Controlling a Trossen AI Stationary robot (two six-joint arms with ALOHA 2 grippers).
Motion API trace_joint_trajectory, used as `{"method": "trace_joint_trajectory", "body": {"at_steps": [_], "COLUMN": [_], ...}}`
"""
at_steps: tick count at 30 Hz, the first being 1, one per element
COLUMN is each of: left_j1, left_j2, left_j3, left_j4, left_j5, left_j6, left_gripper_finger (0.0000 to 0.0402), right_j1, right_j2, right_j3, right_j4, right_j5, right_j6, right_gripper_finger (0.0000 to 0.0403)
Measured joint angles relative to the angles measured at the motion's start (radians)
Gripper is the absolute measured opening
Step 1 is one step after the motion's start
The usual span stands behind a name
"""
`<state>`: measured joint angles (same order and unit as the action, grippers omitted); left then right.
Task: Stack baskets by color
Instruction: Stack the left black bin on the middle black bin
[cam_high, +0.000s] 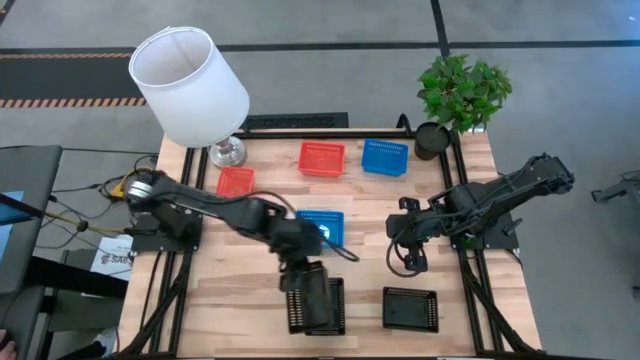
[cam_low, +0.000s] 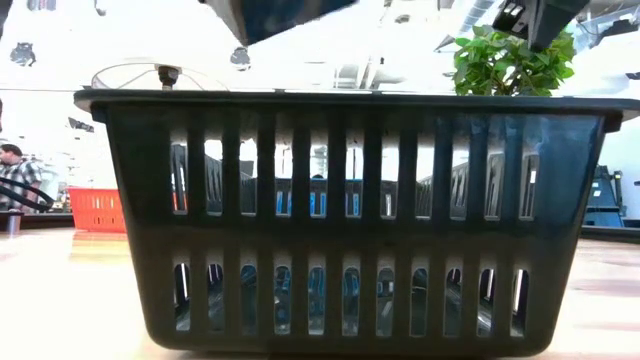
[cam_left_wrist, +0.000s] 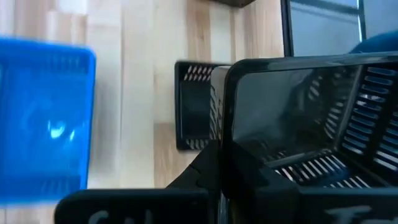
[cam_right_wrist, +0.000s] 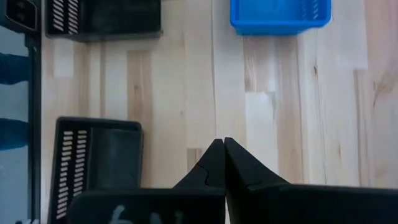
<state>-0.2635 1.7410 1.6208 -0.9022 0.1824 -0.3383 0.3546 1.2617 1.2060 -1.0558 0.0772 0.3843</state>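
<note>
Baskets lie scattered over the wooden table (cam_high: 240, 300) by colour: two red ones (cam_high: 322, 158) (cam_high: 235, 181) near the white lamp (cam_high: 190, 85), a blue one (cam_high: 385, 157) at the far edge beside the potted plant (cam_high: 462, 90), and another blue basket (cam_high: 323, 226) at mid-table. At the near edge a black basket (cam_high: 411, 308) sits alone, and just beside it the left gripper (cam_high: 305, 275) has its jaws clamped on the rim of another black basket (cam_left_wrist: 311, 124). That one hangs over a black basket (cam_high: 316, 305) on the table, probably so that it can be nested with its like. The left arm stretches from its base diagonally across the table, wrist bent down over that spot. The right gripper (cam_right_wrist: 219, 155) hovers over bare wood at mid-right, jaws pressed together on nothing, its arm folded and waiting.
</note>
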Motion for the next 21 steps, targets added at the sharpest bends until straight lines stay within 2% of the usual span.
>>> {"method": "trace_joint_trajectory", "body": {"at_steps": [5,11,17,21], "left_j1": [0.021,0.027,0.029,0.03], "left_j2": [0.12,0.214,0.27,0.294], "left_j3": [0.08,0.098,0.098,0.098], "left_j4": [0.002,0.017,0.047,0.04], "left_j5": [0.039,0.04,0.043,0.049], "left_j6": [0.066,0.128,0.128,0.124], "left_gripper_finger": [0.0,0.0,0.0,0.0], "right_j1": [0.03,0.145,0.271,0.322], "right_j2": [-0.006,-0.068,-0.158,-0.212], "right_j3": [-0.001,-0.001,-0.001,-0.001], "right_j4": [-0.052,-0.091,-0.091,-0.092], "right_j5": [0.0,0.004,0.099,0.111], "right_j6": [0.03,0.108,0.172,0.211], "right_gripper_finger": [0.001,0.001,0.001,0.001]}}
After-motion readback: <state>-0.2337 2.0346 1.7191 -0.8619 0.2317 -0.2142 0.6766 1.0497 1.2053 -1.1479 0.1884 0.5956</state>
